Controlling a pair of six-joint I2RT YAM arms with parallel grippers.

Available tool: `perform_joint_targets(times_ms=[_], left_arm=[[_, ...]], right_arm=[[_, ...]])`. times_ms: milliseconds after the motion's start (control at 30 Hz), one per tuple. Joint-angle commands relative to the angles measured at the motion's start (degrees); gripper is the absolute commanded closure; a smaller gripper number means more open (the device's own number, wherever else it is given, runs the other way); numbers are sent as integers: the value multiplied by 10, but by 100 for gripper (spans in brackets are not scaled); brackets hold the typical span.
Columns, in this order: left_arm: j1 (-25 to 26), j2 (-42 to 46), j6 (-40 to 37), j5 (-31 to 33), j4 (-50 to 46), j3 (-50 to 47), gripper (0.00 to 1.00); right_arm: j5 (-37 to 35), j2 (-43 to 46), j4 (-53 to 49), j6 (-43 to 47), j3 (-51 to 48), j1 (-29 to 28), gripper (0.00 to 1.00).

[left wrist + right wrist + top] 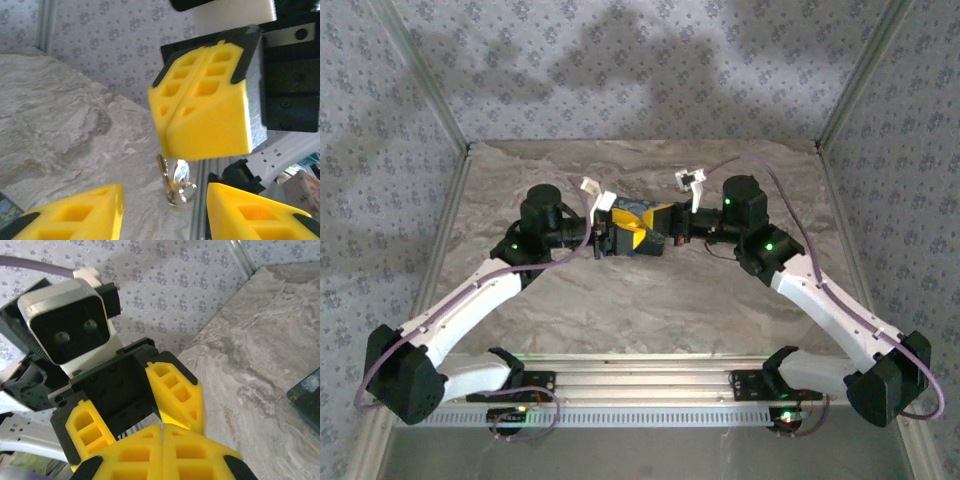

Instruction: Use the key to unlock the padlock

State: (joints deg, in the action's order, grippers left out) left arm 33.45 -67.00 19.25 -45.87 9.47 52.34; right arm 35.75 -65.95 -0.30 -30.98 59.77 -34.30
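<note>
The right gripper, pinched together, dangles the key ring between the left gripper's parted fingers. Held so thinly, it may slip to the tabletop if the left gripper closes off-centre.

Soft, even light is covering the counter; blotchy shadows are spreading over the back wall; close-up wrist views are blurring slightly.

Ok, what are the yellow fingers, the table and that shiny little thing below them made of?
Fingers: matte yellow plastic, probably printed, with hollow pockets.
Table: smooth marble-look surface, grey-tan veining; stone or laminate, can't tell.
Shiny thing: polished metal, judging by bright reflections; blurred.
</note>
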Motion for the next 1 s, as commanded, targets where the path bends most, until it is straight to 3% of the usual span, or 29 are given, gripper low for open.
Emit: perform_joint_targets(times_ms=[0, 100, 533, 967], left_arm=[[-28, 12, 100, 28, 36, -14, 53], [-43, 2, 183, -5, 121, -37, 57], [-42, -30, 328, -26, 385, -92, 64], [-30, -49, 332, -39, 392, -85, 64]], right_arm=[[-44, 0, 22, 7, -1, 3, 100], [-41, -6, 36, 0, -1, 8, 100], [-3, -26, 79, -28, 2, 10, 100], [-3, -25, 97, -42, -4, 10, 100]])
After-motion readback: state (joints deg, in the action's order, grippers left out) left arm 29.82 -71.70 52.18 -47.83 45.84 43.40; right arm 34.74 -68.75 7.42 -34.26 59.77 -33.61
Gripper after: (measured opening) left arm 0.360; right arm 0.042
